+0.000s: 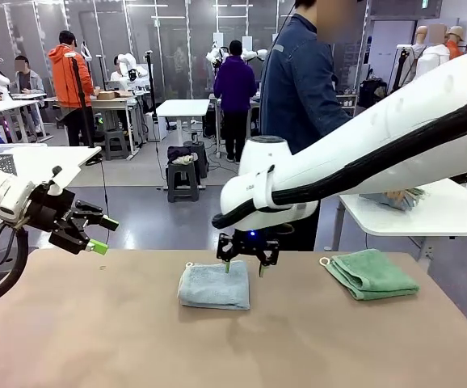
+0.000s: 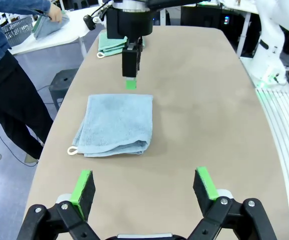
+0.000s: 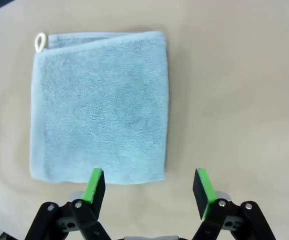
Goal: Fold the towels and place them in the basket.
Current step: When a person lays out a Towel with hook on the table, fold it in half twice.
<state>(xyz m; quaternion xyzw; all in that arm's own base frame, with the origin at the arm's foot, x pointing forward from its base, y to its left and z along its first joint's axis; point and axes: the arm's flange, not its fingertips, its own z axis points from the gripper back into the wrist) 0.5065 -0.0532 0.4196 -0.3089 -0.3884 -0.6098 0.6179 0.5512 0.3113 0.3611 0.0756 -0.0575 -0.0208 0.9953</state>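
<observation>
A pale grey-blue towel [image 1: 213, 285] [image 2: 115, 124] [image 3: 99, 105] lies folded on the brown table, its white loop at one corner. My right gripper [image 1: 244, 268] [image 3: 148, 185] [image 2: 131, 82] hovers open just over the towel's right edge, nothing between its fingers. The mint green towel [image 1: 371, 273] [image 2: 110, 44] lies folded farther right. My left gripper [image 1: 103, 234] [image 2: 144, 187] hangs open and empty above the table's left side, facing the blue towel. A grey lattice basket [image 2: 20, 27] stands on the white side table by the person's hand.
The person [image 1: 298, 89] stands at the far side, one hand [image 2: 54, 12] on cloth on the white side table [image 1: 443, 214]. A stool [image 2: 64, 82] stands beside the table edge. Bare brown tabletop [image 1: 217, 347] stretches in front of the towels.
</observation>
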